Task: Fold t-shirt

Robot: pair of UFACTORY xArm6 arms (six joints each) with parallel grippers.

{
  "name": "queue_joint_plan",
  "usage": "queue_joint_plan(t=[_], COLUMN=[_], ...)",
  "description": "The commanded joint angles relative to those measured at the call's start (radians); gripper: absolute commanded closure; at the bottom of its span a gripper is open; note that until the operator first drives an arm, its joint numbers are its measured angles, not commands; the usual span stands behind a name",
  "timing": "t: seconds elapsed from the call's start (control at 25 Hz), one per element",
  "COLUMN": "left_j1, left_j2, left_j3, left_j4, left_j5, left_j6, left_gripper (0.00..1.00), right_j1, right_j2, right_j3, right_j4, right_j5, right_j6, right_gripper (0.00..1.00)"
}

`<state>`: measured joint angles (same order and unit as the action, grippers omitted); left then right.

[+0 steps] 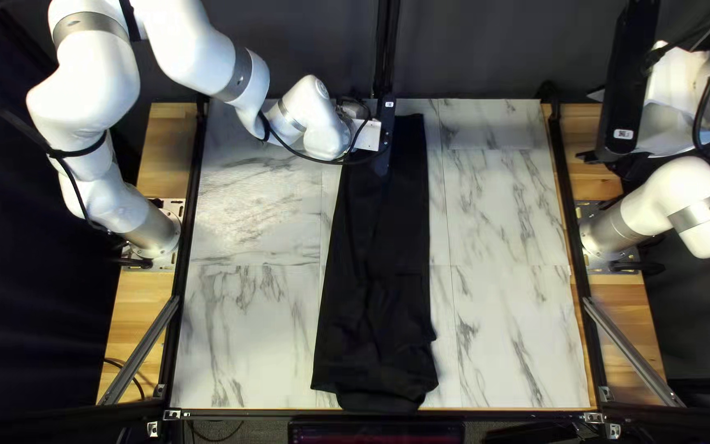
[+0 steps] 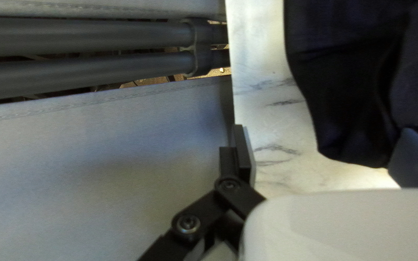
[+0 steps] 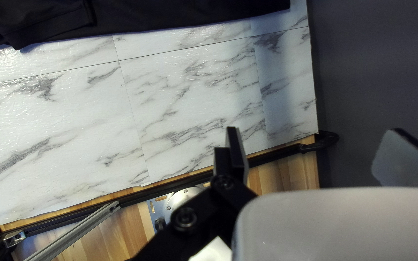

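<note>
On the marbled surface [image 1: 503, 214], the black t-shirt [image 1: 375, 271] lies ahead of and partly between the spread fingers of the left end effector [image 2: 322, 129]; the right end effector [image 3: 315, 129], also spread, stands well apart. Folding this end over appears due and requires pinching all layers squarely; the cloth presents as a long, narrow strip, rumpled at its opposite end.

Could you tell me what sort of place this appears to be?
Probably a robotics lab or test cell: white robot arms flank a marble-patterned table, with a dark curtain behind it.
</note>
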<state>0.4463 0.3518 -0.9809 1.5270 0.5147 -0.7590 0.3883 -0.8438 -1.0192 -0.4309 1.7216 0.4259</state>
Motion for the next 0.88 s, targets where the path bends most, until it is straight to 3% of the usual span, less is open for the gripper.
queue_joint_plan(t=[0.04,0.88], left_j1=[-0.013,-0.082], left_j2=[-0.015,-0.020], left_j3=[0.002,0.043], left_j4=[-0.013,0.018], left_j5=[0.006,-0.012], left_j6=[0.013,-0.100], left_gripper=[0.00,0.00], right_j1=[0.000,0.000], right_j2=[0.000,0.000], right_j3=[0.000,0.000], right_j4=[0.000,0.000], right_j5=[0.000,0.000], right_j6=[0.000,0.000], right_gripper=[0.00,0.00])
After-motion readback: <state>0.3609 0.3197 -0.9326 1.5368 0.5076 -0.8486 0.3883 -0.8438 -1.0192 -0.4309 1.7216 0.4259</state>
